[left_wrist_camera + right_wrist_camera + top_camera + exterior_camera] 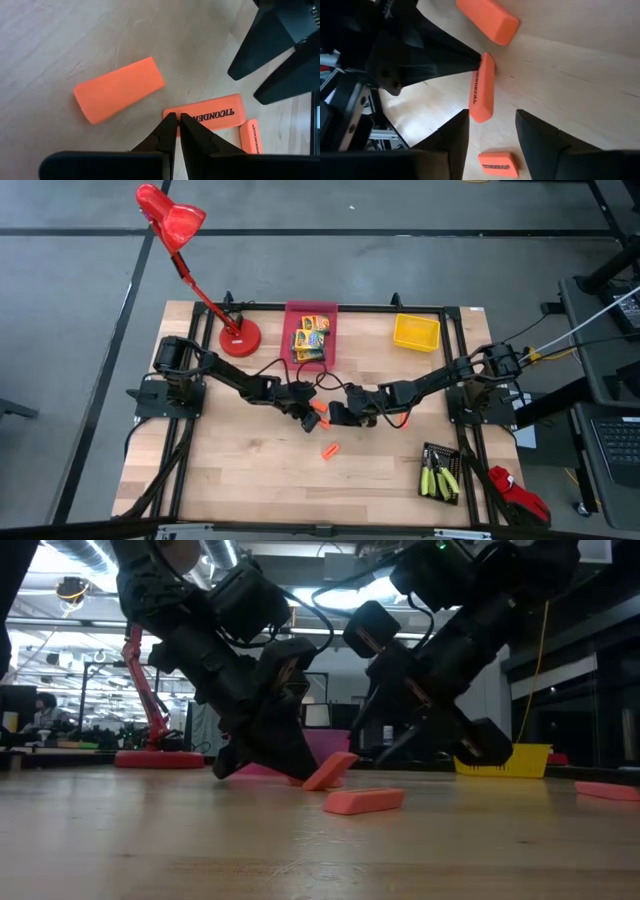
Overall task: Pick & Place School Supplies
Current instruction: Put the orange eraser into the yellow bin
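Four orange erasers are out on the wooden table. My left gripper (175, 121) is shut on the end of one printed eraser (206, 116), which shows tilted in the low view (330, 770). A second eraser (330, 450) lies flat just nearer the front edge. A third (399, 421) lies by my right arm, and a fourth just behind the held one. My right gripper (491, 134) stands open just right of the held eraser (482, 95), facing its free end without touching it. Crayon boxes (312, 338) lie in the pink bin. Green-handled pliers (440, 478) lie in a black tray. My left gripper pinches the printed eraser by one short end (172, 116), with only the fingertips (472, 61) on it. The fingers slant down from the table's left and lie across the eraser. The eraser is tilted, its held end low (308, 783); whether that end rests on the table I cannot tell.
A red desk lamp (239, 338) stands at the far left. The pink bin (311, 308) is at the far middle and a yellow bin (416, 332) at the far right. The black tray (428, 452) sits at the near right. Bare wood lies near the front left.
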You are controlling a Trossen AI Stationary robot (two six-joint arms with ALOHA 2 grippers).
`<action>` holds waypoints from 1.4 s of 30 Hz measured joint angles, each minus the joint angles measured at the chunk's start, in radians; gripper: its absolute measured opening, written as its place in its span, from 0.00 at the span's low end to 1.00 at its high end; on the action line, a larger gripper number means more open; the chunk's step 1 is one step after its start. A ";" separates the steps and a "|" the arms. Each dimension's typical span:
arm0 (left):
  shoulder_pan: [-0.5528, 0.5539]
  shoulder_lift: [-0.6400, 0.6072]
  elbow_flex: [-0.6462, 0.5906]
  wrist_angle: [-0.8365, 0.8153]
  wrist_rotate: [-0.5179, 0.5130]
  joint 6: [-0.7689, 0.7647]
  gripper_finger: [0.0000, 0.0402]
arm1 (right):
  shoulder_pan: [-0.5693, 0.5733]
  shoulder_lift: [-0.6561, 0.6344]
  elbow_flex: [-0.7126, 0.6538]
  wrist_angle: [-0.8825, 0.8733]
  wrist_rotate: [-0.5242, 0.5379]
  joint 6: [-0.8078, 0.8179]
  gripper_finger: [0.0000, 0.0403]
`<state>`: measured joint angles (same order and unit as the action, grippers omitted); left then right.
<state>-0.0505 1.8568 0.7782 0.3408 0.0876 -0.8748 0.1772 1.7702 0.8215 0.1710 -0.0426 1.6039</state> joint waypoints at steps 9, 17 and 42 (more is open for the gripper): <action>0.000 0.000 0.003 -0.017 -0.007 0.020 0.05 | -0.015 0.024 0.002 0.064 0.016 -0.016 0.42; 0.001 0.000 0.003 -0.031 -0.015 0.022 0.05 | -0.021 0.105 0.085 0.080 -0.030 -0.063 0.42; 0.000 -0.004 -0.003 -0.040 0.001 0.023 0.05 | -0.026 0.137 0.128 0.072 -0.059 -0.154 0.06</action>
<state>-0.0509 1.8532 0.7753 0.3004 0.0883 -0.8519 0.1512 1.9073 0.9499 0.2432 -0.1015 1.4498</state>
